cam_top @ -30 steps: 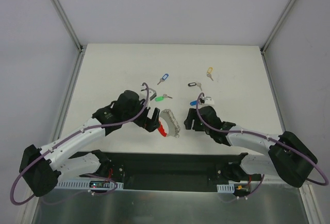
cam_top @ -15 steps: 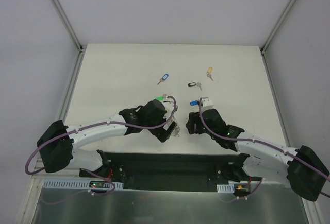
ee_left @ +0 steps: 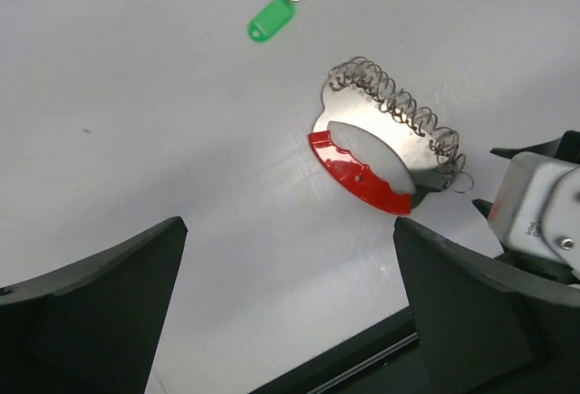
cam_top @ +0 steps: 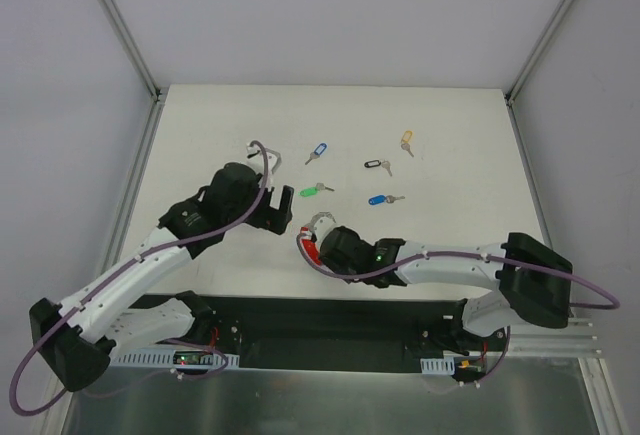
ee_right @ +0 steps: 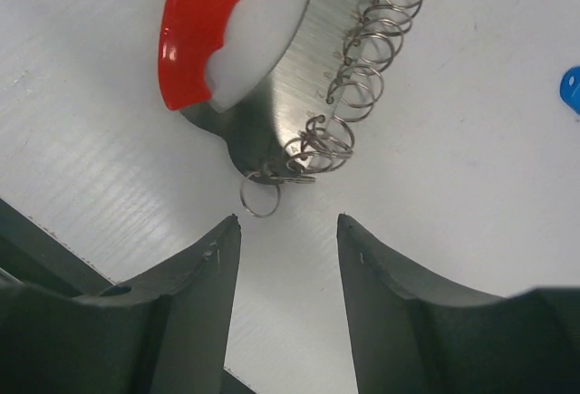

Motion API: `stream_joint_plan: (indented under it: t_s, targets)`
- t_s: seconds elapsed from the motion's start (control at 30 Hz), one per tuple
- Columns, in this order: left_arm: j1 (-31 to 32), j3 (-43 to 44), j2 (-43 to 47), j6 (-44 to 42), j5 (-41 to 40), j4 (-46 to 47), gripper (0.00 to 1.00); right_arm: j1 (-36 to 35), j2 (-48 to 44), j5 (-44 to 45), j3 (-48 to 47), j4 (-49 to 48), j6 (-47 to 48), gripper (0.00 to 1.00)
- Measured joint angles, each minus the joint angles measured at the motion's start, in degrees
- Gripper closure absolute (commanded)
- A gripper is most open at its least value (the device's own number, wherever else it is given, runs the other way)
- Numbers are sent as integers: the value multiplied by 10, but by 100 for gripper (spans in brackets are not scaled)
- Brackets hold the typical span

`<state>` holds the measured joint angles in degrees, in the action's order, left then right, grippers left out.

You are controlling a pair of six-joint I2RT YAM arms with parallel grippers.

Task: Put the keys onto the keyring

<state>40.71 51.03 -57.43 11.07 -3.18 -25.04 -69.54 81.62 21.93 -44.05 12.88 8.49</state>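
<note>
Hovering beside the keyring (ee_right: 285, 86), the right tool (ee_right: 287, 231), part spread and empty, may clip its edge and skid it; left tool (ee_left: 288, 231), spread wide, gives no restraint

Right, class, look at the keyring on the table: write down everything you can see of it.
The keyring lies flat on the white table. It has a glossy red crescent, plastic by its look, with a small hole, set along a brushed silver metal plate with a cut-out. A row of thin wire loops runs along the plate's curved edge, with a small ring at one end. The right gripper is open just off that end, with no visible touch.
</note>
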Motion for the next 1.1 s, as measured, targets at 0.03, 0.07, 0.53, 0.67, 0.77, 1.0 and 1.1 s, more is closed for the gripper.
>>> stream_joint_plan:
  t_s: [0.03,0.07,0.53,0.67,0.77,1.0,1.1]
  targets:
    - [-9,0,14,-1,-5,-9,1,-5,11,3,-7,5,6,53]
    - [-19,-1,32,-2,-12,-17,1,-12,23,7,-17,13,13,54]
    - [-56,-60,95,-16,-148,-44,1,-47,129,47,-102,81,61,73]
    - [-61,-60,95,-21,-155,-44,1,-50,142,49,-113,96,65,80]
    - [-64,-60,96,-28,-155,-44,1,-54,151,49,-122,102,67,80]
    - [-71,-63,98,-32,-154,-44,1,-58,175,49,-133,110,71,80]
    - [-71,-66,98,-32,-153,-44,1,-58,180,49,-134,115,72,80]
